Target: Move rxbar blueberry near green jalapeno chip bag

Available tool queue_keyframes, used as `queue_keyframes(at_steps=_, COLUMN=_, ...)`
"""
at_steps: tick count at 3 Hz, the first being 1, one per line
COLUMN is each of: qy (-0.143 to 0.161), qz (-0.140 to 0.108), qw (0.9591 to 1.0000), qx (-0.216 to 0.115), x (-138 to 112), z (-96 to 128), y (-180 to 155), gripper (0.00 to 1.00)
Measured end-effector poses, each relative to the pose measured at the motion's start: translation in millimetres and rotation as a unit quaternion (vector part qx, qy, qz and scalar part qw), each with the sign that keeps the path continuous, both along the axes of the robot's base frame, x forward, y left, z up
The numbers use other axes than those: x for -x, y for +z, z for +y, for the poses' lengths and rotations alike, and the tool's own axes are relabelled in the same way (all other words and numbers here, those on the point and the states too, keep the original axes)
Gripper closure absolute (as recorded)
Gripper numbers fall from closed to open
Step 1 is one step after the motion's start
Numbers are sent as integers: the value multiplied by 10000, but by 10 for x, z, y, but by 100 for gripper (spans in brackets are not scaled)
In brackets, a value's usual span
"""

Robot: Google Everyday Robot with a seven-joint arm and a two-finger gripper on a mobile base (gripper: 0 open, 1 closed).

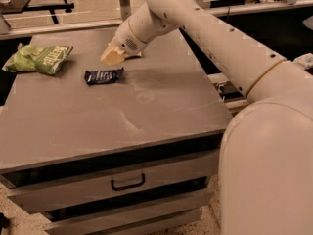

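Note:
The rxbar blueberry (103, 76) is a small dark navy wrapper lying flat on the grey table top (161, 106), left of centre. The green jalapeno chip bag (39, 58) lies at the table's far left edge, a good hand's width left of the bar. My gripper (110, 57) hangs at the end of the white arm (205, 28), just above and behind the bar, slightly to its right, and apart from it. It holds nothing that I can see.
A pale yellow sponge (135, 55) peeks out behind the gripper's wrist, mostly hidden. The table has drawers below with a dark handle (128, 182). My large white body (269, 170) fills the right side. Dark furniture stands behind the table.

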State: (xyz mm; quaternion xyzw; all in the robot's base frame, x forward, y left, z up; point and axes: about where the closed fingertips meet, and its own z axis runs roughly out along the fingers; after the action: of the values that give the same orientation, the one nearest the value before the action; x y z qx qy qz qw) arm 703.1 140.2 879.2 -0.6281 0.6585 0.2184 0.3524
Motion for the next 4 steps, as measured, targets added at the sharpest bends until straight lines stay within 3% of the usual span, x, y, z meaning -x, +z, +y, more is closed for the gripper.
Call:
queue_keyframes(at_steps=1, qy=175, qz=319, qw=9990, qx=260, x=178, z=-192, y=-180, gripper=8)
queue_keyframes(at_steps=2, qy=308, qz=432, qw=9980, qx=352, x=263, z=-252, y=-226, gripper=0)
queue_keyframes(at_steps=3, qy=481, qz=529, qw=9966, qx=408, x=312, z=-225, y=-272, gripper=0)
queue_keyframes(at_steps=4, qy=657, qz=648, qw=9948, qx=426, x=341, z=-134, y=-359, gripper=15)
